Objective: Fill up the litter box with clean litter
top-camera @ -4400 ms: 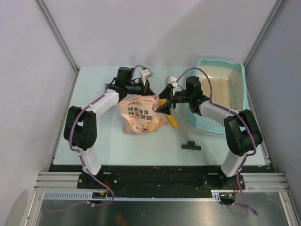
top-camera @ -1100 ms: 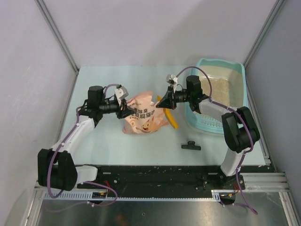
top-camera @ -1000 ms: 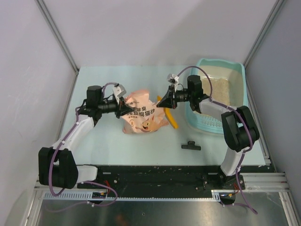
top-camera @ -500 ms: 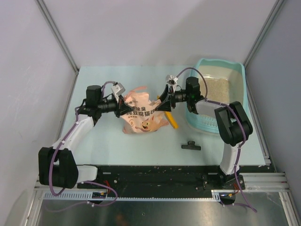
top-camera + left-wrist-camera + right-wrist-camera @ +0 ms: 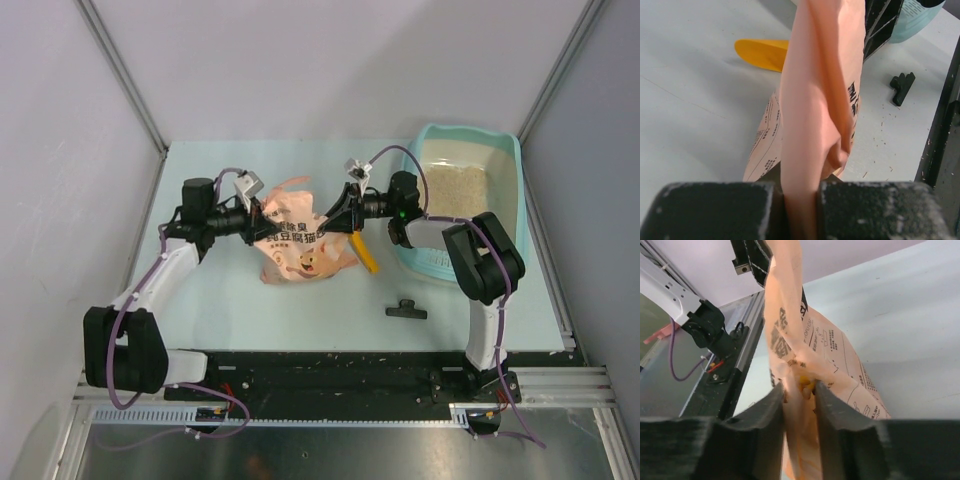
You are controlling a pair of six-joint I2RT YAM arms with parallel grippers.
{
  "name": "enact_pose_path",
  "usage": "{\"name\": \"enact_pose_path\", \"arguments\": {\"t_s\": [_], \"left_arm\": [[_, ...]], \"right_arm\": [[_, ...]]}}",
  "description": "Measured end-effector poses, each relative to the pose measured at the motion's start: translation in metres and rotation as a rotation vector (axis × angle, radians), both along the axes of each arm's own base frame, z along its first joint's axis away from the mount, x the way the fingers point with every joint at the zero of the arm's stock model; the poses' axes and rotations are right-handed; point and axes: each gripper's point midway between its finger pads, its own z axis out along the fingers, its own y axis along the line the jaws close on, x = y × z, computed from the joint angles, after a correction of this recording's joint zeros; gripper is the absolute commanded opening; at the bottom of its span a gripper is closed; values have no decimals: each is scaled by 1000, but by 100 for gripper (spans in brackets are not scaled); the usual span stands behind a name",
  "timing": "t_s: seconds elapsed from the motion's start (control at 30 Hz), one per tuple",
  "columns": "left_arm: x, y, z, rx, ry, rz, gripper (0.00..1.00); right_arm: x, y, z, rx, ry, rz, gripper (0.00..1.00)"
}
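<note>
left gripper [image 5: 263,224] on bag [image 5: 300,252], pale table [image 5: 215,310]

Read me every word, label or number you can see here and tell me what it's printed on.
"豆腐猫": large black print on the pink-orange bag, top view, as far as it can be read; the line above it is crumpled but shows "除臭".
Fine print on the bag, both wrist views: too blurred to read.
Litter box, yellow scoop, black clip: no text seen.
</note>
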Motion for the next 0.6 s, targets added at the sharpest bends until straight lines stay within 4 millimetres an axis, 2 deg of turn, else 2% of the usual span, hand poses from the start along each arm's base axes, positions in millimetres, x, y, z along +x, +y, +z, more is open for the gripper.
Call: {"name": "enact_pose_path", "arguments": {"t_s": [0.1,0.2,0.27,0.33,0.43,0.6], "left_arm": [[2,5,0,-4,6,18,0],[4,11,0,-7,12,33,1],[4,11,0,-9,14,32,29],[4,11,1,-12,10,30,44],[5,14,6,-26,-6,32,51],[1,14,1,-30,-11,27,54]], "right_arm": [[2,0,3,7,18,-12,3],[5,-3,4,8,49,-29,0],[6,-4,4,4,72,-35,0],[7,-6,2,-4,100,-41,0],[12,-8,-1,-15,135,-66,0],[16,-8,-3,-26,182,-95,0]]}}
